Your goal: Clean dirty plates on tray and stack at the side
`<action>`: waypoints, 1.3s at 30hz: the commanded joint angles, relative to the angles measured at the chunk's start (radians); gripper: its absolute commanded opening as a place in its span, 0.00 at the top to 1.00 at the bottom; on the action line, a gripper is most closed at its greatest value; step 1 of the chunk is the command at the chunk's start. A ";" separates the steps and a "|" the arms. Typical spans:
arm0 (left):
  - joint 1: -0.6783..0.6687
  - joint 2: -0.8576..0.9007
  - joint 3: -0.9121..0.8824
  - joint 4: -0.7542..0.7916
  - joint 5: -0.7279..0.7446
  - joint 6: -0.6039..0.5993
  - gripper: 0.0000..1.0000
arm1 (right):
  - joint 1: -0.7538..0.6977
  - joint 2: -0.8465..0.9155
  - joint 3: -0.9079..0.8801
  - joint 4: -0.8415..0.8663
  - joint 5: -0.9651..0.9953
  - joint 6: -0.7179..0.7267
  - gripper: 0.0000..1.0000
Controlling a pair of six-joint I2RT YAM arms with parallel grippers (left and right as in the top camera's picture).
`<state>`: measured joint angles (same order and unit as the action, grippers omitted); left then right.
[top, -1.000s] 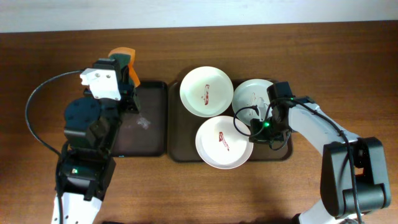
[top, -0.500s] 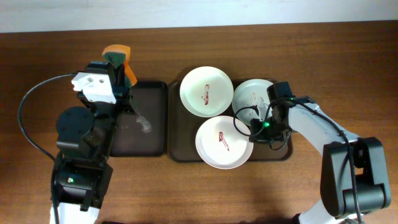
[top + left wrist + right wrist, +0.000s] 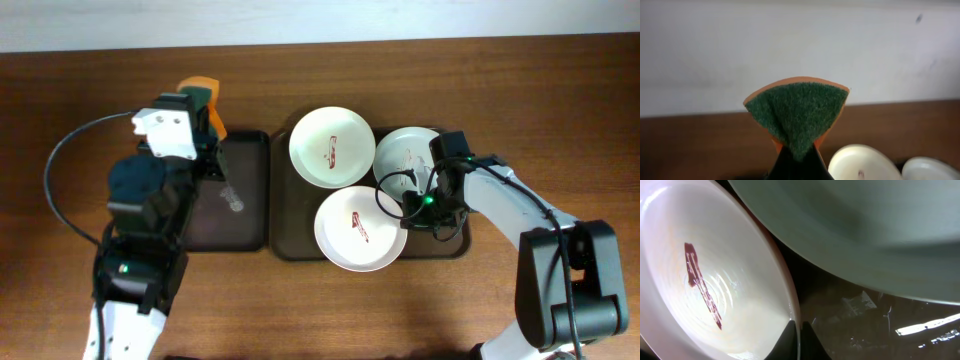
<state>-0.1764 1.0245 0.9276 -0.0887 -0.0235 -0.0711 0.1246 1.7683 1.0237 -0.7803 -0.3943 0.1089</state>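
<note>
Judging by how things sit, the scrubbing hasn't been started yet, it's only being set up. The sponge [image 3: 797, 112] is pinched at its lower edge by the left claw [image 3: 797, 166]. It's squeezed hard enough to fold into a fan, with the green scouring face turned to the wrist camera and the orange backing peeking round the edges. It's held up off the worktop [image 3: 100, 60], with the black tray [image 3: 245, 215] below the claw, presumably so it can be swung across without dragging. Two of the plates can be made out low and to the right of that claw.

The right claw [image 3: 800, 339] is down in the brown tray [image 3: 290, 248]. Its two fingers look closed on the rim of the front white plate [image 3: 750, 295], one tip inside the dish and one outside. That grip is probably there so the plate can be steadied or tipped up while it's wiped. A red-brown sauce streak [image 3: 702, 285] is seen in the centre, well inward of the claw.

The mint plate [image 3: 865, 225] fills the view just beyond the claw. Whether its edge overlaps the gripped rim or only sits next to it can't be told. The far white plate [image 3: 332, 147], also streaked, lies further off, apart from the claw. Nothing's been stacked at the side, so all three are reckoned to be pending.
</note>
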 commanded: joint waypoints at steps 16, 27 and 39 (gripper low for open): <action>0.001 0.375 0.017 -0.220 -0.002 0.019 1.00 | 0.007 0.006 -0.009 0.000 -0.016 0.005 0.96; 0.000 0.524 0.017 -0.324 0.001 0.019 1.00 | 0.007 0.006 -0.009 0.000 -0.016 0.005 0.96; -0.002 0.524 0.017 -0.301 0.401 -0.027 1.00 | 0.007 0.006 -0.009 0.000 -0.017 0.005 0.96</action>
<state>-0.1764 1.5478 0.9287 -0.4145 0.0795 -0.0689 0.1246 1.7683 1.0237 -0.7807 -0.3943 0.1089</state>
